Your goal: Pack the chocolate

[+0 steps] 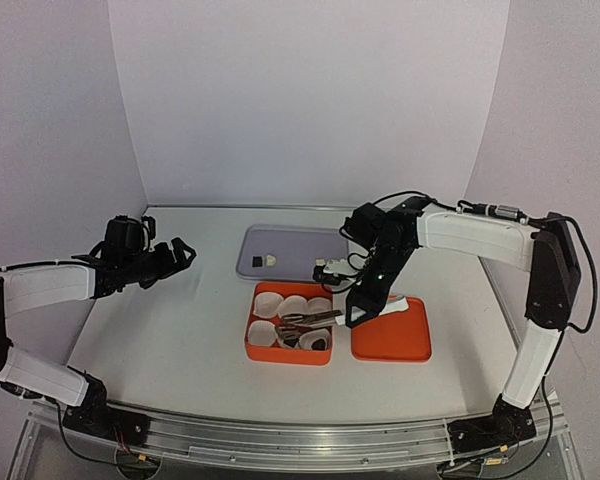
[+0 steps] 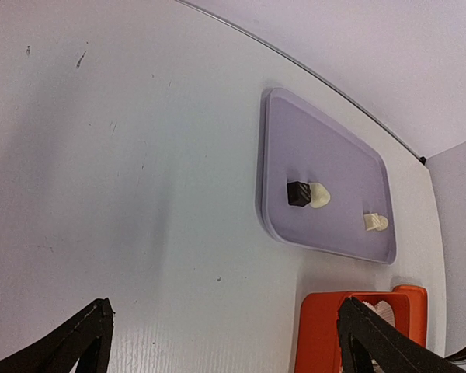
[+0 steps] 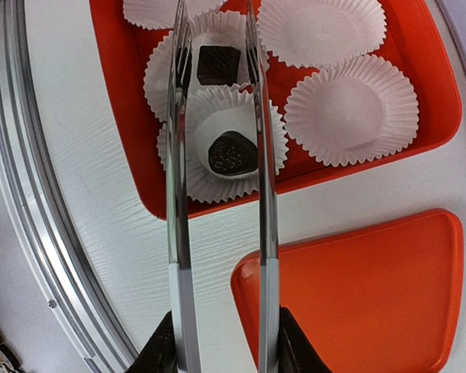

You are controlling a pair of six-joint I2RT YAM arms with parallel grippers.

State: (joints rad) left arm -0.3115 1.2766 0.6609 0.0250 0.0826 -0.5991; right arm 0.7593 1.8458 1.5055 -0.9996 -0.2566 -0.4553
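My right gripper [image 3: 224, 346] is shut on a pair of metal tongs [image 3: 177, 194] that reach over the orange box [image 3: 124, 140]. The tong tips stand slightly apart on either side of a dark chocolate cube [image 3: 218, 64], which rests in a white paper cup. A second dark chocolate [image 3: 232, 154] lies in the cup below it. On the purple tray [image 2: 326, 148] sit a dark cube [image 2: 298, 193], a cream piece [image 2: 319, 195] touching it, and two more cream pieces [image 2: 375, 222]. My left gripper [image 2: 225, 326] hovers open and empty over the bare table, left of the tray.
Three empty paper cups [image 3: 351, 109] sit in the box's far side. The orange lid [image 1: 392, 335] lies flat just right of the box [image 1: 250, 335]. The purple tray [image 1: 290, 245] is behind the box. White walls close the back and sides.
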